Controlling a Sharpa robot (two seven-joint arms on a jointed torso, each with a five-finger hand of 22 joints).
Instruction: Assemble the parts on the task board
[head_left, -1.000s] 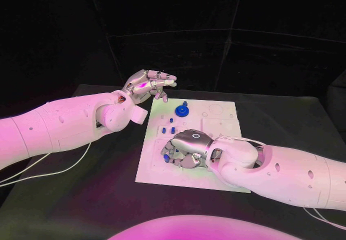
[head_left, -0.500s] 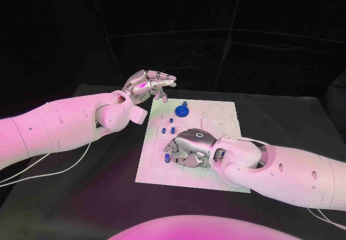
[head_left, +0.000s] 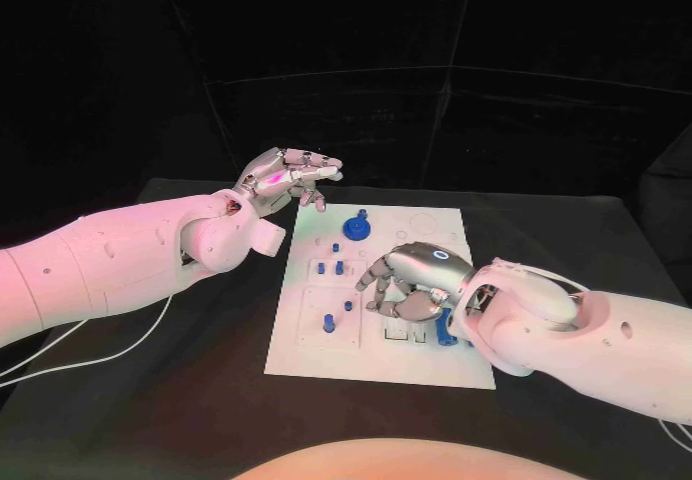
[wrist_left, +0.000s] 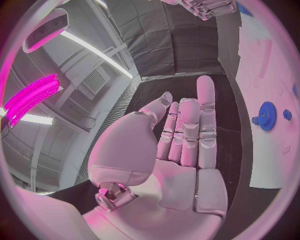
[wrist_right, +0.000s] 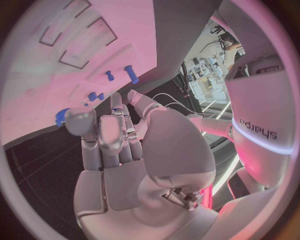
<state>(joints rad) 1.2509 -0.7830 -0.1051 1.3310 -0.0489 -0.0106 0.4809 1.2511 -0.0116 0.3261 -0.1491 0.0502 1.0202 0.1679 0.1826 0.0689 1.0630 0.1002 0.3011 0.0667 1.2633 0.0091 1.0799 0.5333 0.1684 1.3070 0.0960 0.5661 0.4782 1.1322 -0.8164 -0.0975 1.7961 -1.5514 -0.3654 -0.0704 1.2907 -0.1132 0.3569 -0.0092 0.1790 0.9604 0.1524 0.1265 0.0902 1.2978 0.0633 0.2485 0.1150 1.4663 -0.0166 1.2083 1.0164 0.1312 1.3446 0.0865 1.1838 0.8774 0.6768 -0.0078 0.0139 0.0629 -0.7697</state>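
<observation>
Since 1 s ago the right hand (head_left: 415, 285) has slid across the task board (head_left: 378, 355) from its left half toward the middle, now over a larger blue part (head_left: 447, 328) beside the wrist. Fingers curled down at the board; can't tell if they're pinching anything. Small blue parts (head_left: 330, 322) stand upright w/ pegs (head_left: 336, 266) further back. Far end: blue gear (head_left: 358, 226) sits on the board. Beyond it, left hand (head_left: 293, 176) hovers off the far-left corner, fingers loosely curled, holding nothing. Step looks like moving away after leaving a peg standing in the left plate; next part needs a clean pinch & alignment w/ its slot.
</observation>
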